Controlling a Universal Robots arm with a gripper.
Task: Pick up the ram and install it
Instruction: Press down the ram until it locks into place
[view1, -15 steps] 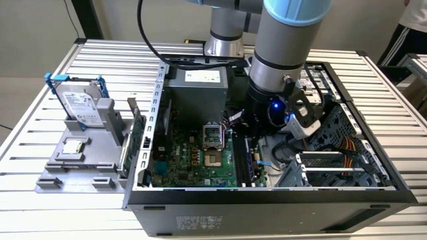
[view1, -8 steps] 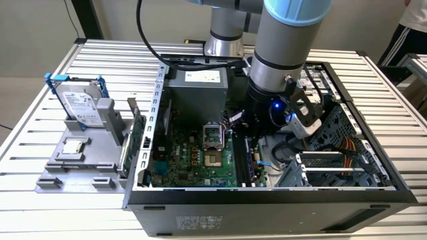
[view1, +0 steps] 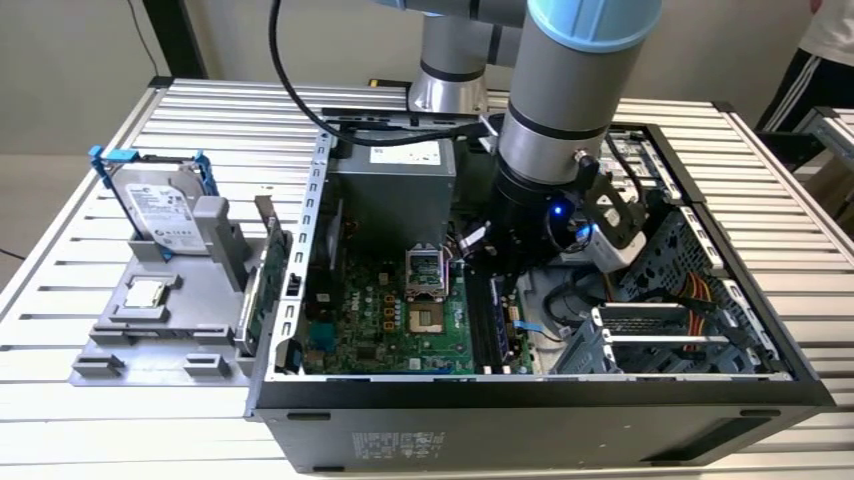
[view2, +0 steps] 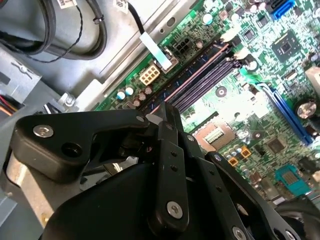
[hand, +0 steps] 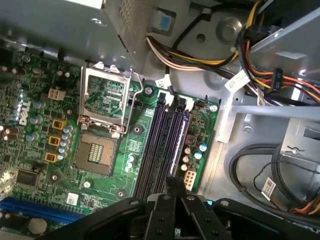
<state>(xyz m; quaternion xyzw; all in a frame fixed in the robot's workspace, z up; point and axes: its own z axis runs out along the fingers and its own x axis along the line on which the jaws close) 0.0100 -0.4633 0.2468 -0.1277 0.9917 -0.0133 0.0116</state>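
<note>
- In the exterior view the arm (view1: 567, 110) covers the hand and part of the motherboard (view1: 387, 320).
- In both wrist views the hand (hand: 170, 187) hides its own fingertips.
- The ram (hand: 178, 137) is partly hidden beneath the hand.

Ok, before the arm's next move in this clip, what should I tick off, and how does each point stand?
1. Gripper over the memory slots: ok, in both wrist views.
2. Grip on the ram: ok, the fingers are closed on its thin edge.
3. Ram in line with a slot: ok, it runs along the outermost slot, on the side away from the processor socket.
4. Ram fully seated, end latches closed: cannot tell.
5. Neighbouring slots free: ok, they look empty.
6. Power cables off the slots: ok, they lie past the slot ends, not across them.
</note>
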